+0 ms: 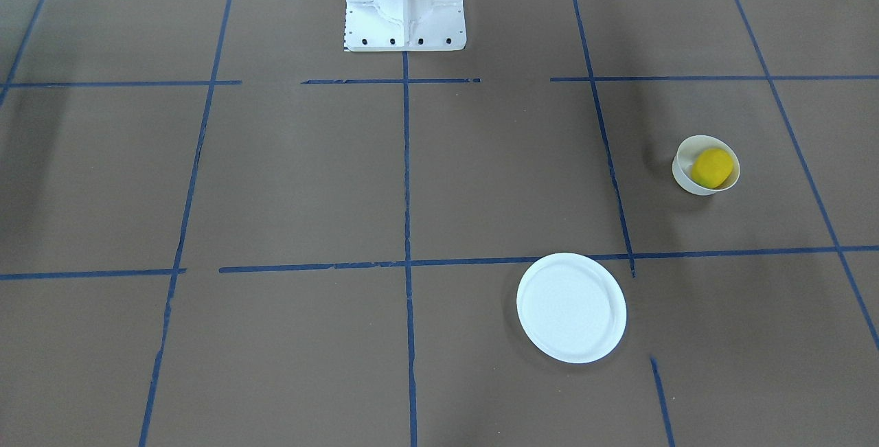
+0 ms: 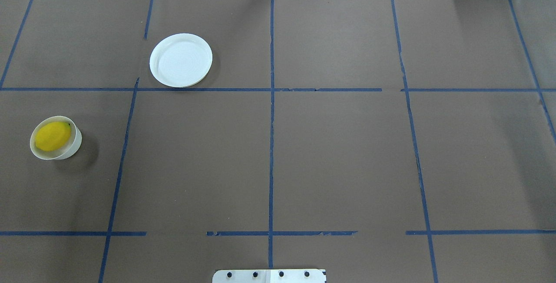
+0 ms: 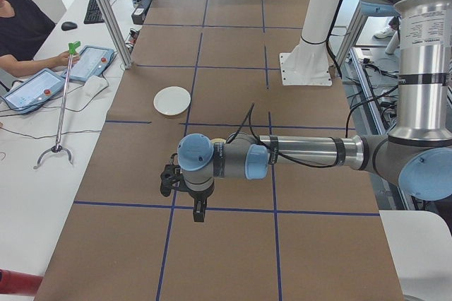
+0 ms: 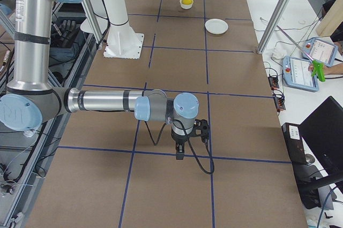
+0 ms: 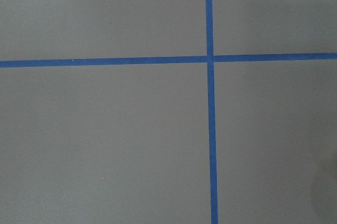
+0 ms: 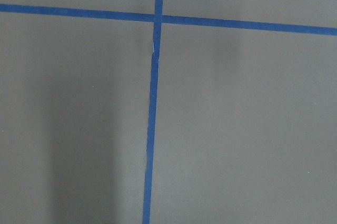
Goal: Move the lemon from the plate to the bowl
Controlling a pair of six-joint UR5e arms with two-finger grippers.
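Note:
The yellow lemon [image 1: 711,167] lies inside the small off-white bowl [image 1: 685,179], on the robot's left side of the table. In the overhead view the lemon [image 2: 53,135] fills most of the bowl [image 2: 75,145]. The flat white plate [image 1: 571,307] is empty; overhead the plate [image 2: 180,60] sits further out and toward the middle. The left gripper [image 3: 200,215] shows only in the exterior left view, pointing down above the table near the bowl. The right gripper [image 4: 179,156] shows only in the exterior right view, far from the bowl [image 4: 186,3] and plate [image 4: 216,26]. I cannot tell whether either is open or shut.
The brown table is marked with a blue tape grid. The white robot base [image 1: 405,7] stands at the robot's edge. An operator's desk with tablets [image 3: 35,85] and a metal post [image 3: 106,11] border the far side.

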